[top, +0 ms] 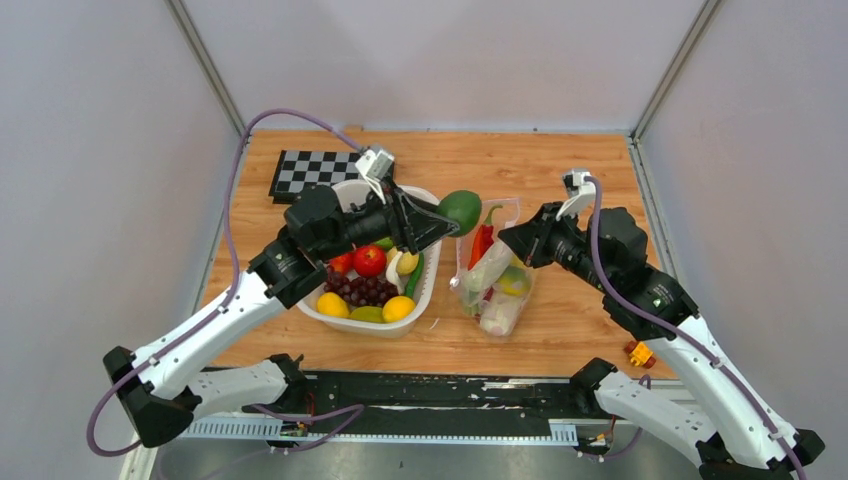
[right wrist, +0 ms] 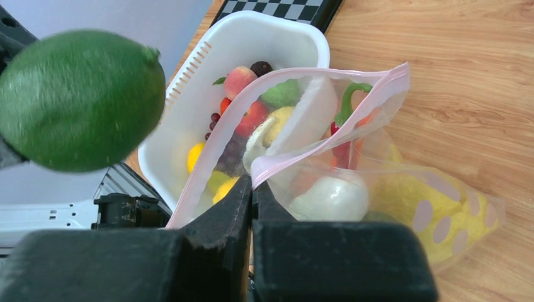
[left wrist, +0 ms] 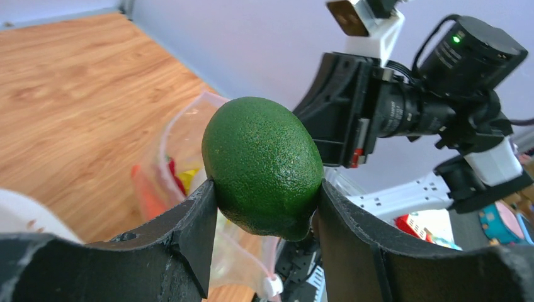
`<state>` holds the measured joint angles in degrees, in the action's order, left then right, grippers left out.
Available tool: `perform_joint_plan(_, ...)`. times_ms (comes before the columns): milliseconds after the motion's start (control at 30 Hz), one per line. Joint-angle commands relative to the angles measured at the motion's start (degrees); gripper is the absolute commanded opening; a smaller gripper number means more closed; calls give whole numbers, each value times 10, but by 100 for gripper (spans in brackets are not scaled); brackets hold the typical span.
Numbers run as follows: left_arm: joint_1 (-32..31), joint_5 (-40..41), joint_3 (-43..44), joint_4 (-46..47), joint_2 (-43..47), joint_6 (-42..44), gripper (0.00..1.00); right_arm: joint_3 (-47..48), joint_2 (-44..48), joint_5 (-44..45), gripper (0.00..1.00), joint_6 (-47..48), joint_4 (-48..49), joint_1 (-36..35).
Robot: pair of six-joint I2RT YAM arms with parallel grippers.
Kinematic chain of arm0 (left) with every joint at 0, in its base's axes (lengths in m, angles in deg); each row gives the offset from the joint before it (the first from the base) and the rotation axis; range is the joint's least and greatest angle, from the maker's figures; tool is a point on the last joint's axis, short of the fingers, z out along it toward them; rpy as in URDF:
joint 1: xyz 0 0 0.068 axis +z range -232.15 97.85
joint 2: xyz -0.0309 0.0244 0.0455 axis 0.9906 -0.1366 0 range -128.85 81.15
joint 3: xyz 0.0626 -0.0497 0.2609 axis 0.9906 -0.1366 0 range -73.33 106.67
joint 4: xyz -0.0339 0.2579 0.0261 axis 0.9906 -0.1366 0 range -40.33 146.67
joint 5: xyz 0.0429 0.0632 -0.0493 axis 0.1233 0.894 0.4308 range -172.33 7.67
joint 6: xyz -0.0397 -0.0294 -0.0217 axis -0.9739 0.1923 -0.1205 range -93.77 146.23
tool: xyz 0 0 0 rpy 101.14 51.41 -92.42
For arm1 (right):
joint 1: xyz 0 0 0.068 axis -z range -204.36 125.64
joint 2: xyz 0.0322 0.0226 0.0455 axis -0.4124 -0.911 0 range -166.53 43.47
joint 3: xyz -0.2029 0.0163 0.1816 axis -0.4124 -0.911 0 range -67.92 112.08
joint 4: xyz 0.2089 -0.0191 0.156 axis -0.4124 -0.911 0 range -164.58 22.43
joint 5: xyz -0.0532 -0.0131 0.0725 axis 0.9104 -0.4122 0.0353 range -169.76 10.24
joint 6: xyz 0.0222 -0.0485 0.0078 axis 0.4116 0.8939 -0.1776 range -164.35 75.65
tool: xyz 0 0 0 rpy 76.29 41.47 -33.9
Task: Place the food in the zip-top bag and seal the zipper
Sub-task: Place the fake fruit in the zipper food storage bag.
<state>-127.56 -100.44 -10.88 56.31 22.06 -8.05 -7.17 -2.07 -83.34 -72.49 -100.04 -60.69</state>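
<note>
Wood table [top: 560,170], w/ white basket [top: 365,327], zip-top bag [top: 497,285], checkerboard [top: 310,172]

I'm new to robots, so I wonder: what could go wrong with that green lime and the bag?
The round lime sits between just two fingers of the left hand and might slip. The right hand pinches the zip-top bag at one spot on its rim; the floppy mouth might sag shut.

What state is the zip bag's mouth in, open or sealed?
Open. In the right wrist view the two pink lips of the zipper stand apart in a loop, the right gripper pinching one lip.
</note>
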Motion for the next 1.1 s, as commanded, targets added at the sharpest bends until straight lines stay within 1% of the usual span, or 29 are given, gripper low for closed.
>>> perform_joint_plan(0, -37, -21, 30, 35, -31, 15, 42, -3, 16, -12, 0, -12, 43, -1)
perform_joint_plan(133, -50, -8, 35, 7, -60, 31, 44, -1, 21, -15, 0, -11, 45, -1)
perform_joint_plan(233, -55, 18, 33, -20, -71, 45, 46, -2, 29, -14, 0, -10, 48, 0)
perform_joint_plan(400, -59, 29, 27, -30, -75, 52, 50, 0, 38, -30, 1, 1, 59, -1)
perform_joint_plan(467, -59, 30, 27, -32, -78, 54, 56, -3, 37, -41, 1, 3, 67, -1)
perform_joint_plan(567, -61, 31, 32, -38, -85, 59, 60, -5, 32, -52, 1, 2, 75, -1)
perform_joint_plan(667, -63, 25, 47, -60, -98, 69, 73, -6, 28, -57, 1, 2, 79, -1)
perform_joint_plan(833, -67, 20, 57, -71, -102, 80, 88, -9, 27, -56, 1, 3, 80, -1)
perform_joint_plan(933, -67, 27, 59, -76, -92, 85, 90, -10, 28, -55, 1, 4, 78, -1)
perform_joint_plan(1067, -67, 53, 59, -92, -72, 93, 90, -9, 32, -44, 0, 6, 71, -1)
